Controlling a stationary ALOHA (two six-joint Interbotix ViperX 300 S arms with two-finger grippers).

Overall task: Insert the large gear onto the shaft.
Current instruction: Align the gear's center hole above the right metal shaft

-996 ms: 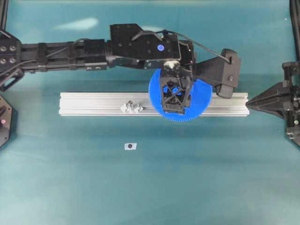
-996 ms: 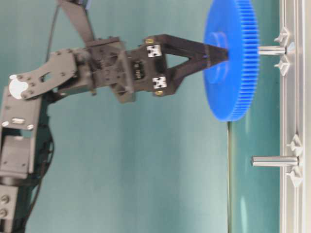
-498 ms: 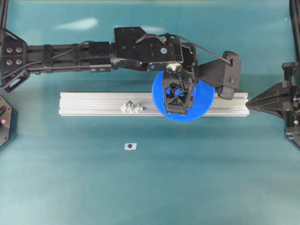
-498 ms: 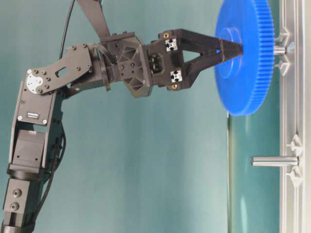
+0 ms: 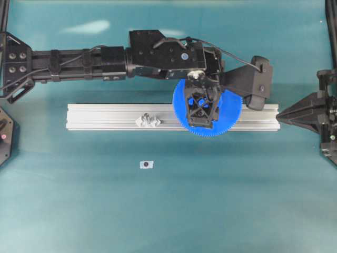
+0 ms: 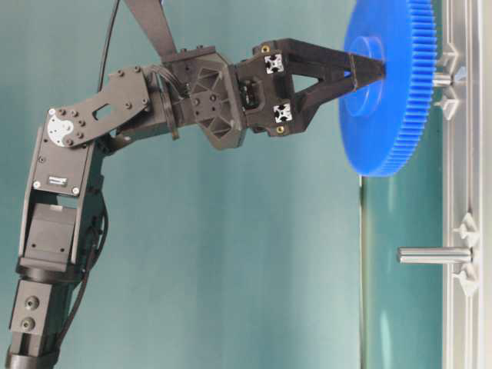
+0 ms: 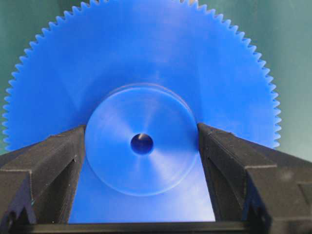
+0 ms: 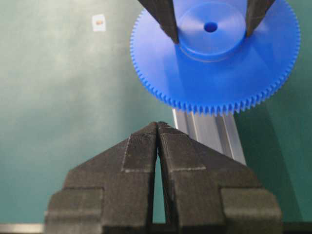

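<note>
Over rail (image 5: pixel 105 117), left claw (image 6: pixel 367 71) downward-angled.

One large gear (image 5: pixel 227 113), blue, with one raised hub (image 7: pixel 142 145) and one bore hole (image 7: pixel 142 144). Two upright metal pins on winged bases: the shaft (image 6: pixel 440 78) behind the gear, a second pin (image 6: pixel 433 255) further along. One aluminium rail (image 5: pixel 105 116). One small white tag (image 5: pixel 147 164) on the table. Two grippers: the left gripper (image 6: pixel 367 71), the right gripper (image 8: pixel 157 127).
</note>
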